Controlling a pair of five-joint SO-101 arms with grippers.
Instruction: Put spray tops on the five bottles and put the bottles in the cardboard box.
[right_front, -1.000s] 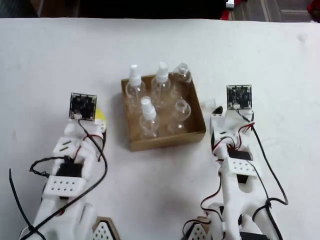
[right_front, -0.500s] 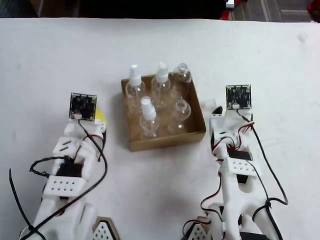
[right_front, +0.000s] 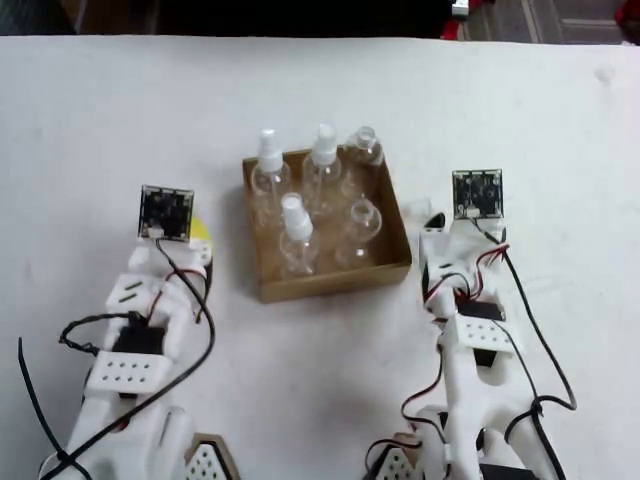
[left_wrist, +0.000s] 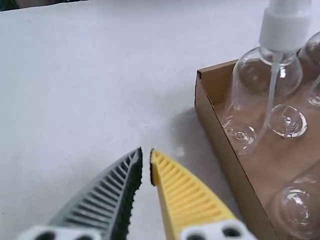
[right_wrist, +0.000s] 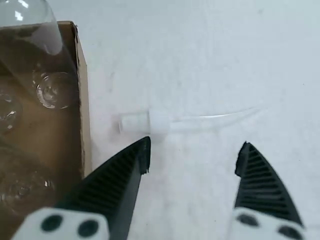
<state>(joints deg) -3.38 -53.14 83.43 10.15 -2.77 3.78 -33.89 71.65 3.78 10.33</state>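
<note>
White tabletop (right_front: 120, 100) carries everything. At left, the left gripper (left_wrist: 145, 152), its grey and yellow fingers pressed nearly together, holds nothing beside the brown cardboard box (right_front: 330, 282). All five clear plastic bottles (right_front: 297, 245) stand inside. Three wear white spray tops (right_front: 268, 145); two necks (right_front: 363, 212) are bare. Right of the box, the right gripper (right_wrist: 195, 146) spreads wide over a loose white spray top (right_wrist: 150, 121) lying on the table.

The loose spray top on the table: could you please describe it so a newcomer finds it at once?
Find the cardboard box on the white table. Beside its wall nearest the right arm lies the spray top, just ahead of the open fingers of the right gripper. Unlike the tops screwed onto bottles, it lies flat and alone.
</note>
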